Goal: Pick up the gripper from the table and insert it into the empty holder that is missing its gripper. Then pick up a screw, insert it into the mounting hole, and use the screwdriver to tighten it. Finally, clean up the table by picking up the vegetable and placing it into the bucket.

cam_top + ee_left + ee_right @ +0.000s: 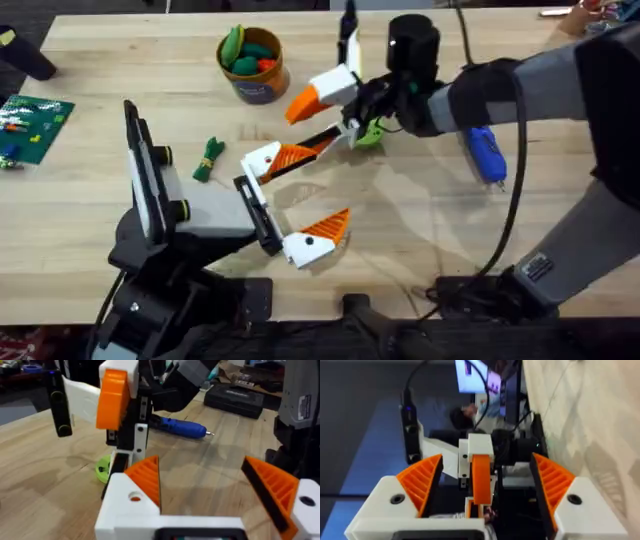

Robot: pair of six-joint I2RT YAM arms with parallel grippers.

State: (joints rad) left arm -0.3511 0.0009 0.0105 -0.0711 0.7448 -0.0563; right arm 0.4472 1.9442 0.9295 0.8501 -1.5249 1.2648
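Observation:
My right gripper (318, 98) reaches in over the table's middle, turned on its side and open. Between its fingers (422, 480) an orange ribbed gripper (481, 477) stands under a white mount (480, 445), with a gap on each side. My left gripper (322, 188) lies open just in front, nothing in it. The blue screwdriver (487, 152) lies to the right on the table. The dark-green vegetable (208, 158) lies to the left. The bucket (252, 70) stands at the back, holding green and orange toys. The screw and mounting hole are hidden.
A lime-green disc (368, 135) lies under the right gripper. A green circuit board (30, 125) sits at the left edge. A black case (235, 397) rests beyond the screwdriver.

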